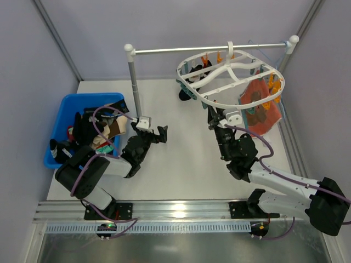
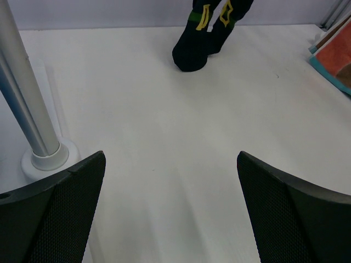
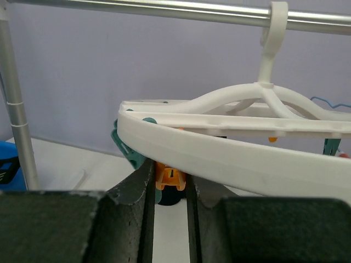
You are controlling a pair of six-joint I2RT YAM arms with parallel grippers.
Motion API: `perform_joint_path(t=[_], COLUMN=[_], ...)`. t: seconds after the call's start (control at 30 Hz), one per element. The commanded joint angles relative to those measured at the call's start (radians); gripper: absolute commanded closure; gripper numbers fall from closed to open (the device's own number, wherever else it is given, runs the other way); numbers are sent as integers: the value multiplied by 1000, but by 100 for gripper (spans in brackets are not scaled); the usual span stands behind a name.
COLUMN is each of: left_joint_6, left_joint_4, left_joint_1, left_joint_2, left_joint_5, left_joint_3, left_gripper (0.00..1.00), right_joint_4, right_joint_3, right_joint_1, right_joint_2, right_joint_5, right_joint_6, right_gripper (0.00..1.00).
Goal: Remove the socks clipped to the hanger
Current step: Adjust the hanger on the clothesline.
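Observation:
The white oval hanger (image 1: pixel 230 70) hangs by its hook from the rail. Black socks (image 1: pixel 192 83) with yellow marks hang clipped at its far left, toes near the table; the left wrist view shows a black sock (image 2: pixel 204 33) there too. My right gripper (image 1: pixel 213 116) reaches up under the hanger's near rim (image 3: pixel 230 156). Its jaws stand narrow and press both sides of an orange clip (image 3: pixel 171 179), with something dark (image 3: pixel 168 196) just behind it. My left gripper (image 1: pixel 160 133) hovers open over bare table, its fingers (image 2: pixel 60 203) wide apart and holding nothing.
A blue bin (image 1: pixel 64 107) with several socks sits at the left. The stand's upright pole (image 1: pixel 133 82) rises beside my left gripper, its base (image 2: pixel 46 156) close by. An orange-red flower-print cloth (image 1: pixel 262 107) hangs at the hanger's right side.

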Motion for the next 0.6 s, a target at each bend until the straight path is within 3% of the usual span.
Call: perform_joint_path(t=[0.0, 0.27, 0.57], left_joint_6=[20, 11, 11], left_joint_4=[50, 58, 69], left_joint_1=[6, 6, 5], left_joint_2=[0, 12, 14], left_joint_5=[-11, -5, -8], left_joint_3=[13, 21, 16], left_gripper=[0, 1, 0], right_joint_4=[25, -114, -134], right_joint_3=[-40, -98, -23], right_joint_1=[-19, -120, -134], right_joint_2=[-85, -229, -74], right_joint_5=[8, -74, -275], right_joint_6=[37, 156, 284], right_gripper=[95, 96, 96])
